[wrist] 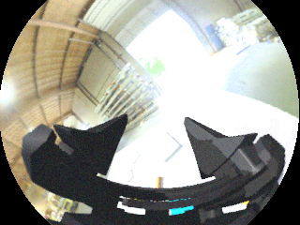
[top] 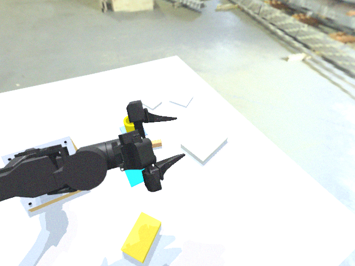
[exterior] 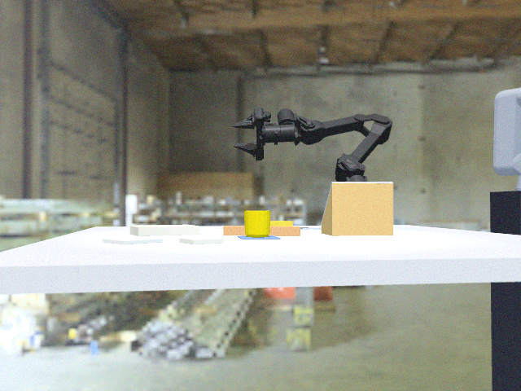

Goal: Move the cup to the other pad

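— On the white worktop (exterior: pixel 378 252), where do we find the cup (exterior: pixel 256 223)?
— Upright on its blue pad (exterior: pixel 258 237), well below our tool (exterior: pixel 246 135), which hangs wide open, holding nothing.

Cup (exterior: pixel 256 222) stands on pad (exterior: pixel 269 237); gripper (exterior: pixel 246 135) high above

The cup (exterior: pixel 256 223) was yellow on a blue pad (exterior: pixel 258 237), the arm (exterior: pixel 328 126) and its gripper (exterior: pixel 246 135) were black, the table (exterior: pixel 252 261) was white, one block (top: pixel 141 236) was yellow, and the box (exterior: pixel 357 208) was light brown.
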Tool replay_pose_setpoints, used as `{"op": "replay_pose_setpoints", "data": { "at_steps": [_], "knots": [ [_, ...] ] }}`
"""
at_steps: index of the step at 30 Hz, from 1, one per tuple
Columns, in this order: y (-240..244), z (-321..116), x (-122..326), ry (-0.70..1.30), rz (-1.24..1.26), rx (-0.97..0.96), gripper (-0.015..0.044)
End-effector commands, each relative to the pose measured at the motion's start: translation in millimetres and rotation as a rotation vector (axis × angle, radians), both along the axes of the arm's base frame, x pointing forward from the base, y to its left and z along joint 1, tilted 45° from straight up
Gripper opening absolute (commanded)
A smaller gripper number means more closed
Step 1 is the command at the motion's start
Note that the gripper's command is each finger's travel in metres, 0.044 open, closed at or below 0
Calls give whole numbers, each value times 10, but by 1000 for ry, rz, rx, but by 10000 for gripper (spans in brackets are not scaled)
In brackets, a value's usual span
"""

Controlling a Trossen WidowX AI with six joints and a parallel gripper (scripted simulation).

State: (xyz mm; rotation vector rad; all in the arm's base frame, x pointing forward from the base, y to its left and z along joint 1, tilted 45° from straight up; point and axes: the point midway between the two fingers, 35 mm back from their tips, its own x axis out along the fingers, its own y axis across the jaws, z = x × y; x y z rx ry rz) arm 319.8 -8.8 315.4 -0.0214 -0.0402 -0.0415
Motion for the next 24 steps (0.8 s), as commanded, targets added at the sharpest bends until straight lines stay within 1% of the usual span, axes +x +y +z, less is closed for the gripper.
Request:
{"op": "replay_pose_setpoints", "data": {
  "at_steps": [1, 3, 6, 9, 13, 17, 20, 24],
  "knots": [
    [6, -23, 17, 11, 1, 10, 374],
    [62, -211, 145, 100, 1, 89, 321],
    [209, -658, 370, 299, -24, 247, 242],
    [375, -1121, 504, 490, -87, 374, 167],
    [609, -1768, 525, 728, -226, 482, 167],
    [809, -2368, 392, 918, -416, 515, 167],
    [914, -2752, 227, 1013, -580, 495, 167],
    [968, -3151, 14, 1065, -816, 436, 167]
  ]
}}
